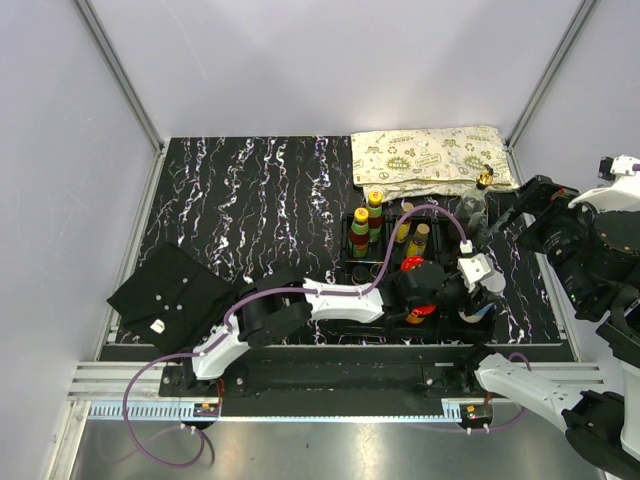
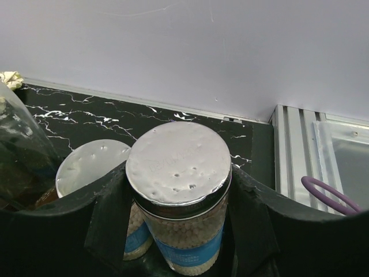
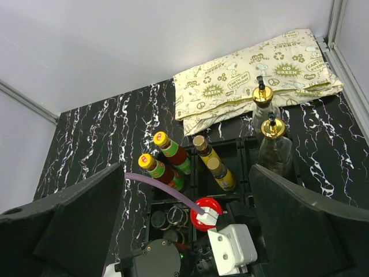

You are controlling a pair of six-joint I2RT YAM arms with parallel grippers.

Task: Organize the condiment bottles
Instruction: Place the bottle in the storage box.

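Note:
My left gripper (image 2: 181, 231) is shut on a grey-lidded shaker (image 2: 179, 167) filled with white beads and wearing a blue label. It holds the shaker at the near right of the black compartment tray (image 1: 347, 270). A second shaker (image 2: 92, 167) stands just beside it. My right gripper (image 3: 184, 173) is open and empty, high above the tray. In the tray stand two yellow-capped red sauces (image 3: 154, 151), two brown-capped yellow bottles (image 3: 209, 156), a red-lidded jar (image 3: 202, 206), black-capped bottles (image 3: 158, 219) and a gold-spouted glass bottle (image 3: 273, 130). A second gold-spouted bottle (image 3: 263, 95) stands in the tray just behind the first.
A folded cream printed cloth (image 1: 430, 158) lies at the back right behind the tray. A black cloth (image 1: 165, 290) lies at the near left. The left arm (image 1: 330, 300) and its purple cable (image 3: 167, 190) reach across the tray's near side. Metal rails run along the table's edges.

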